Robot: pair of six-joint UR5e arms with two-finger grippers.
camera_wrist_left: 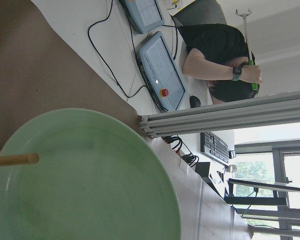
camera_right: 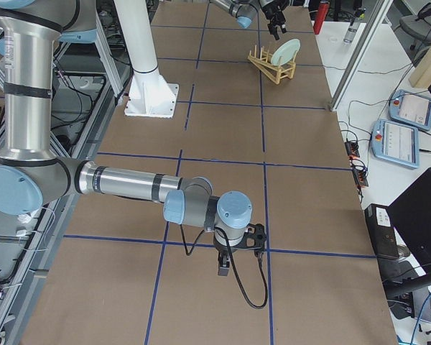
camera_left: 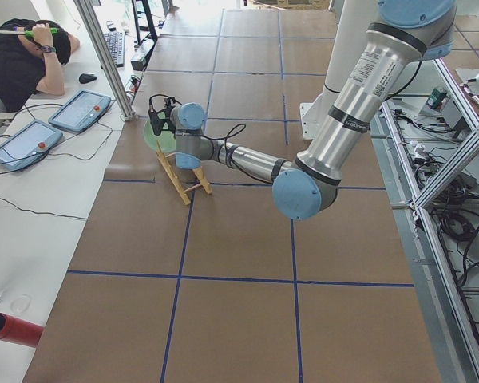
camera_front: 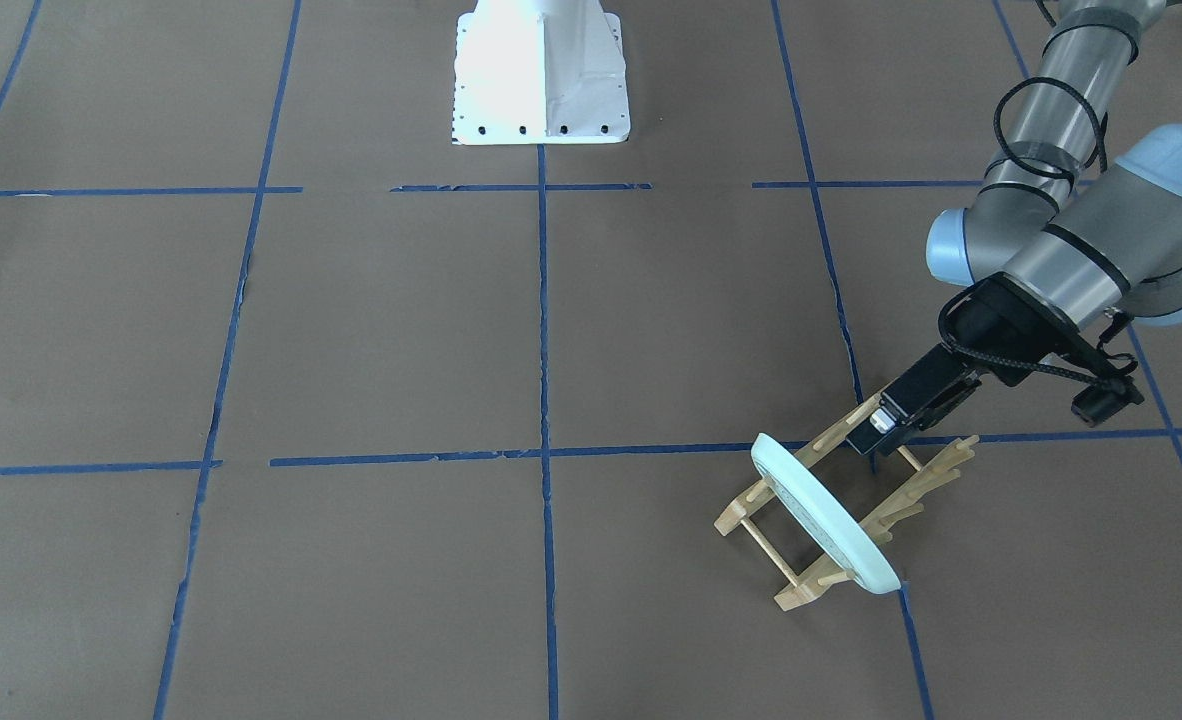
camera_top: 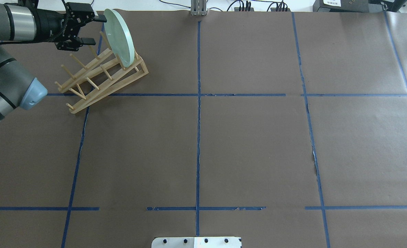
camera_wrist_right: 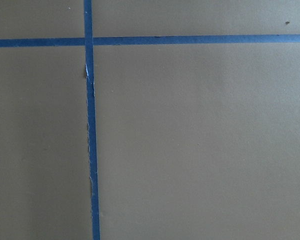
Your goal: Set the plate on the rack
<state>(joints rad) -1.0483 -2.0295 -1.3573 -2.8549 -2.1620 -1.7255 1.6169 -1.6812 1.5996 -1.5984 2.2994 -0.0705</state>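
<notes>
Plate (camera_top: 119, 38), one only, is stood upright in the single wooden rack (camera_top: 100, 77); left gripper (camera_top: 99, 29) is spread wide, right gripper (camera_right: 224, 269) jaws cannot be told.

From where I stand I count one plate (camera_top: 119, 38), one rack (camera_front: 746, 512), two robot arms (camera_top: 3, 24), one white mounting base (camera_front: 541, 75), one seated person (camera_left: 20, 60), two control pendants (camera_left: 80, 110), one keyboard (camera_left: 114, 46), one mouse (camera_left: 88, 77)
</notes>
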